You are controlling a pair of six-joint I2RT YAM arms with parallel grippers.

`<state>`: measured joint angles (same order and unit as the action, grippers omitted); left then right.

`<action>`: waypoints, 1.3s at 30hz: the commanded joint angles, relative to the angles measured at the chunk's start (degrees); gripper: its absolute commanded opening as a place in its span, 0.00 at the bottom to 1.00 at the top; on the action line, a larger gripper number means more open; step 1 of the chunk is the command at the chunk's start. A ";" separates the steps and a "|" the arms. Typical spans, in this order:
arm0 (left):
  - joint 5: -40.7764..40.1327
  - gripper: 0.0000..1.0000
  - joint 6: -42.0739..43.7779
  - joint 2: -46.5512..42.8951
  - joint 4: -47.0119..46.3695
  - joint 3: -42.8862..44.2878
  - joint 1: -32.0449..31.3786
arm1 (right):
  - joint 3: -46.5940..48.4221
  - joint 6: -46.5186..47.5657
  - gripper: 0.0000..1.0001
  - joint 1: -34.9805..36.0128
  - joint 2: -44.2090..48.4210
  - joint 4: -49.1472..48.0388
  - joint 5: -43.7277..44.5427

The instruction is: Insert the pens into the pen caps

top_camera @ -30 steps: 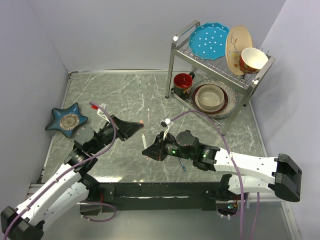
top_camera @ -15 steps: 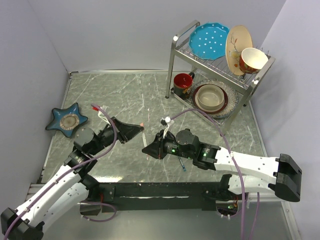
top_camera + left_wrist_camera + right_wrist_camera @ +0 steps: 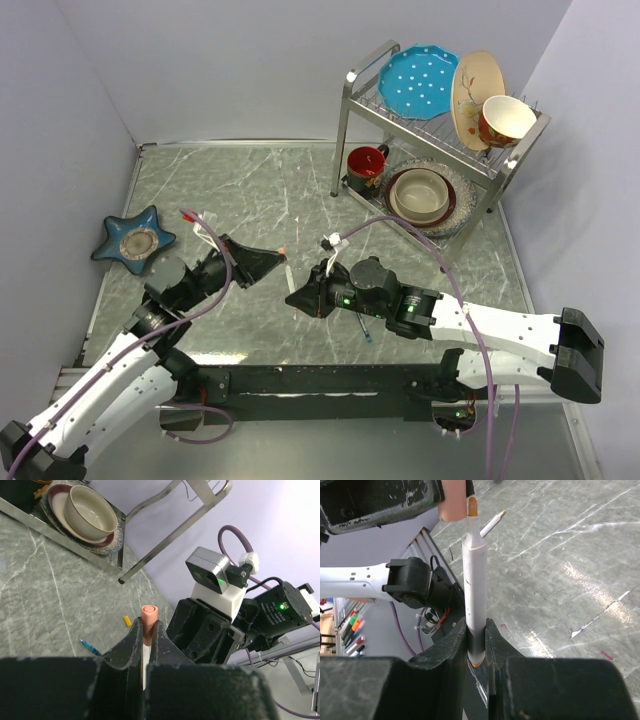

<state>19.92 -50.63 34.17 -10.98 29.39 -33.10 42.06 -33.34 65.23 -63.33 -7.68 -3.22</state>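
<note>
My left gripper (image 3: 148,630) is shut on a red-orange pen cap (image 3: 149,614), whose open end sticks out past the fingertips. My right gripper (image 3: 477,640) is shut on a white pen (image 3: 474,580) with an orange tip. That tip stands just beside the cap (image 3: 452,500), not inside it. From above, the pen (image 3: 289,278) spans the short gap between the left gripper (image 3: 283,254) and the right gripper (image 3: 296,297). Another white pen (image 3: 492,522), a blue-teal pen (image 3: 90,646) and a yellow cap (image 3: 128,621) lie on the table.
A metal dish rack (image 3: 343,130) at the back right holds plates and bowls, with a red mug (image 3: 366,165) on its lower shelf. A blue star-shaped dish (image 3: 135,240) sits at the left. The blue-teal pen (image 3: 364,330) lies under the right arm.
The right gripper has barely moved. The left gripper has barely shifted.
</note>
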 commanded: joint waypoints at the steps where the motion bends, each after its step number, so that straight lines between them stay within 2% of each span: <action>1: -3.04 0.01 1.50 0.80 2.28 4.62 -0.21 | 0.74 0.21 0.00 -0.02 1.72 -3.39 0.06; 6: -2.17 0.01 1.15 2.39 1.32 5.68 -0.12 | 0.48 0.21 0.00 0.07 1.46 -3.92 -0.64; 26: 0.73 0.01 -2.54 0.89 -4.48 -1.08 -0.21 | 1.62 0.47 0.00 -0.02 1.63 -4.53 -0.03; 32: 1.96 0.01 -2.89 -0.77 -5.10 -3.02 -0.21 | 5.12 1.00 0.00 -0.10 0.67 -2.34 2.86; 35: 2.40 0.01 -2.02 -1.92 -4.31 -4.16 -0.21 | 9.33 1.79 0.00 -0.63 -1.26 1.87 5.24; 39: 3.46 0.01 -1.58 -2.44 -4.48 -5.48 -0.21 | 12.25 3.11 0.00 -2.04 -2.76 4.34 4.46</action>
<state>17.87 -53.06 32.53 -16.29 25.85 -32.58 48.23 -32.01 65.21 -65.56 -0.84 -3.05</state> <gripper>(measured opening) 0.048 0.214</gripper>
